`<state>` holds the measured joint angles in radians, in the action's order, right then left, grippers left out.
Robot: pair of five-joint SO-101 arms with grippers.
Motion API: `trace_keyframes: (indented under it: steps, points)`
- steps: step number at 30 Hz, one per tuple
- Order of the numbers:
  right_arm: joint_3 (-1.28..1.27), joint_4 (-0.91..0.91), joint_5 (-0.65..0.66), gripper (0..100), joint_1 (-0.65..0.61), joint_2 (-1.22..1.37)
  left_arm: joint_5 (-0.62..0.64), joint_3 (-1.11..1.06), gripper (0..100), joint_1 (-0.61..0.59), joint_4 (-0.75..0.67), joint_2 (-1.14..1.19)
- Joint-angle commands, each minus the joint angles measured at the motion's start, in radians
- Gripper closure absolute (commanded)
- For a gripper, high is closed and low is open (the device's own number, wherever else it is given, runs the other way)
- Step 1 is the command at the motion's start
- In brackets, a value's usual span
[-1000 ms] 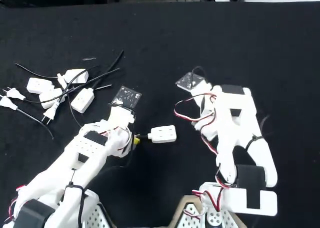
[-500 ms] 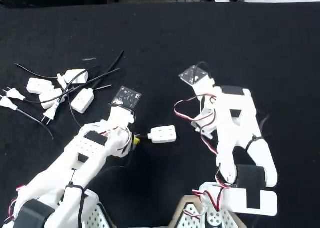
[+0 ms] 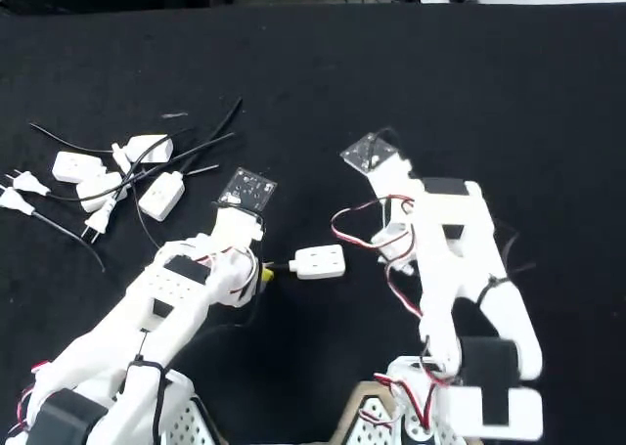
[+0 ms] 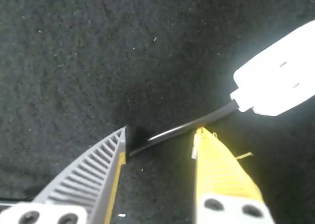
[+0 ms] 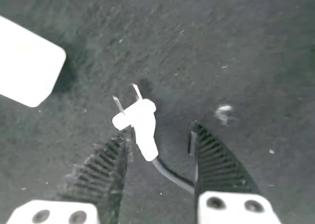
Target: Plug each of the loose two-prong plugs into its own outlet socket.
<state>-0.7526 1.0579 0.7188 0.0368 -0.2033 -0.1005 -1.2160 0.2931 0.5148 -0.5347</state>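
Note:
A white outlet socket (image 3: pixel 320 260) lies at the table's middle, its black cable (image 4: pixel 172 131) running back between the fingers of my left gripper (image 4: pixel 161 131), which is open around the cable. In the left wrist view the socket (image 4: pixel 278 81) sits just past the fingertips. My right gripper (image 5: pixel 158 133) is open over a white two-prong plug (image 5: pixel 139 123) lying on the cloth. The plug rests against one finger, its prongs pointing toward a white socket corner (image 5: pixel 27 66). In the high view the right arm (image 3: pixel 445 249) stands to the right of the socket and hides that plug.
A heap of white sockets (image 3: pixel 117 171), loose plugs (image 3: pixel 29 183) and black cables (image 3: pixel 186 152) lies at the table's left. The black cloth (image 3: pixel 411 73) covers the whole table. The arm bases stand at the near edge.
The right arm has swung a little to the left, toward the middle socket. The left arm and the socket have not moved.

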Motion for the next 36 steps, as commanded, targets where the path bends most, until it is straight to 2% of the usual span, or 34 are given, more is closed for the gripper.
trace_keyframes:
  steps: [1,5,7,14,21,31,36]
  points:
    - [0.027,0.060,0.034,82.9,-0.017,-0.101,0.002,0.004,78,-0.002,-0.012,-0.003]
    - [0.024,0.160,0.245,82.9,-0.020,-0.111,0.002,0.004,78,-0.002,-0.012,-0.003]
    - [0.024,0.167,0.311,83.2,-0.015,-0.104,0.002,0.004,78,-0.002,-0.014,-0.003]
    - [0.024,-0.052,0.321,83.2,0.077,-0.019,0.002,0.004,78,-0.002,-0.012,-0.003]
    - [0.030,-0.006,0.324,83.0,0.074,0.120,0.002,0.004,78,-0.002,-0.014,-0.003]
    - [0.018,0.015,0.327,82.9,0.075,0.048,0.002,0.004,78,-0.002,-0.014,-0.003]
    - [-0.056,0.023,0.425,82.9,0.046,0.036,0.002,0.004,78,-0.002,-0.014,-0.003]
